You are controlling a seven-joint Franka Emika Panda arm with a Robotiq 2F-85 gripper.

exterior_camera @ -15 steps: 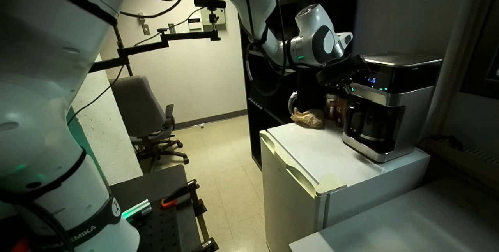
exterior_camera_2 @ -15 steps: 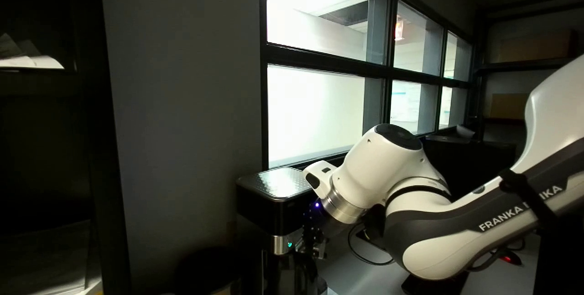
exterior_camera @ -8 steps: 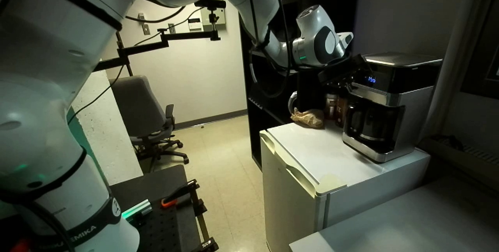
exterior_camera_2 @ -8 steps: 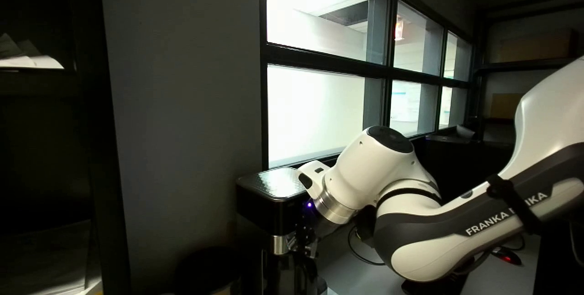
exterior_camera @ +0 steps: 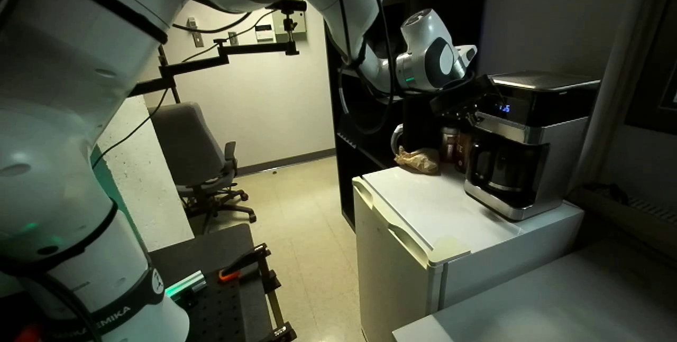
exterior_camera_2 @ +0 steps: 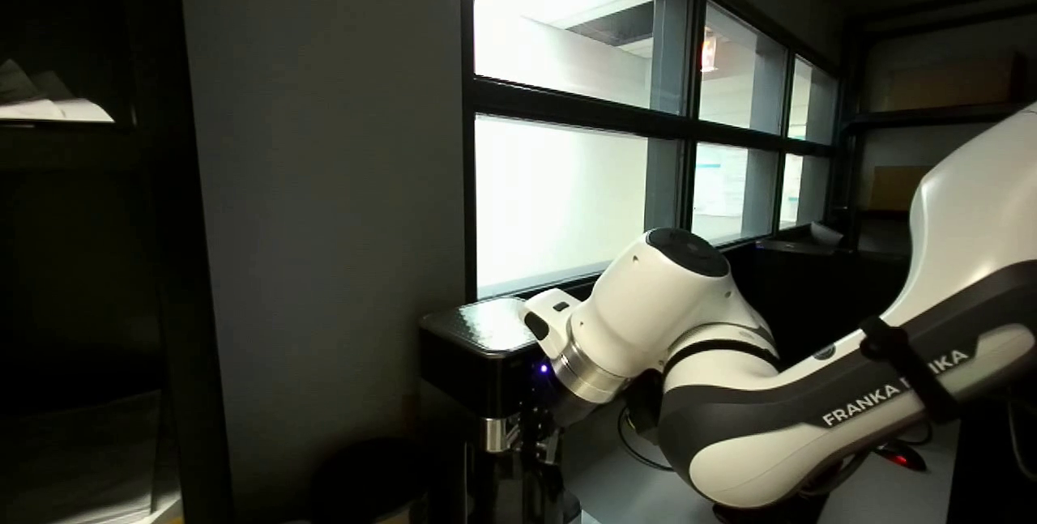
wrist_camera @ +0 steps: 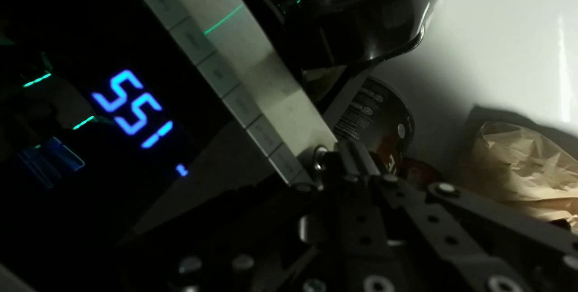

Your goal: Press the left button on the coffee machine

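Observation:
The silver-and-black coffee machine (exterior_camera: 563,157) stands on a white cabinet with its dark carafe (exterior_camera: 502,167) below. It also shows in an exterior view (exterior_camera_2: 470,366). In the wrist view its silver front strip (wrist_camera: 282,98) runs diagonally beside a row of square keys (wrist_camera: 219,75) and a lit blue display (wrist_camera: 131,107). My gripper (wrist_camera: 355,160) is shut and empty, its fingertips together at the strip's lower end, beside a round shiny metal button (wrist_camera: 320,159). I cannot tell whether they touch it. In both exterior views the gripper (exterior_camera: 472,117) (exterior_camera_2: 531,439) is at the machine's front.
A crumpled paper bag (exterior_camera: 418,161) and a dark can (wrist_camera: 379,116) stand beside the machine on the white cabinet (exterior_camera: 423,194). A black shelf (exterior_camera: 365,141) rises behind. A wall and window (exterior_camera_2: 559,200) are behind the machine.
Green lights on the machine's front, lit one second ago, are off in the exterior views now. The arm has shifted slightly to the left in an exterior view.

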